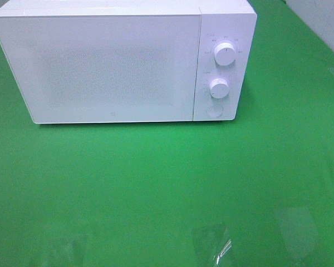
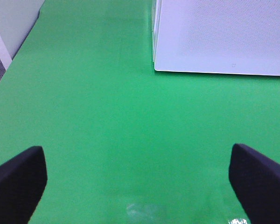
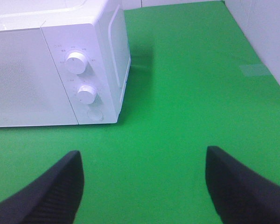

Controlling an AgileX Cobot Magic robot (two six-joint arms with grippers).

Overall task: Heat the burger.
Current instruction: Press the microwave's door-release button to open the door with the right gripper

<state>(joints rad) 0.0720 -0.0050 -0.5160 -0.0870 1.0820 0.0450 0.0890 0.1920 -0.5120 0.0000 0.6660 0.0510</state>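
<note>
1. The burger shows in no view, so I cannot tell where it lies.
2. The microwave point(image 1: 117, 67) is white and stands at the far side of the green bench point(image 1: 156, 189). Its door point(image 1: 100, 72) is shut, and nothing inside shows through the speckled front.
3. The panel right of the door carries an upper knob point(image 1: 225, 54), a lower knob point(image 1: 218, 88) beneath it, and a round button point(image 1: 214, 109) lowest.
4. The left end effector point(image 2: 137, 186) is released. Its dark fingers point(image 2: 18, 186) stand wide apart with only bare bench between them. It faces the microwave's left front corner and is well apart from it.
5. The right end effector point(image 3: 144, 186) is also released. Its fingers point(image 3: 242, 186) are spread and grasp nothing. It faces the knob side of the microwave and does not touch it.
6. A pale wall point(image 3: 266, 32) borders the bench beyond the right end effector.
7. Patches of glare point(image 1: 217, 245) lie on the near part of the bench.
</note>
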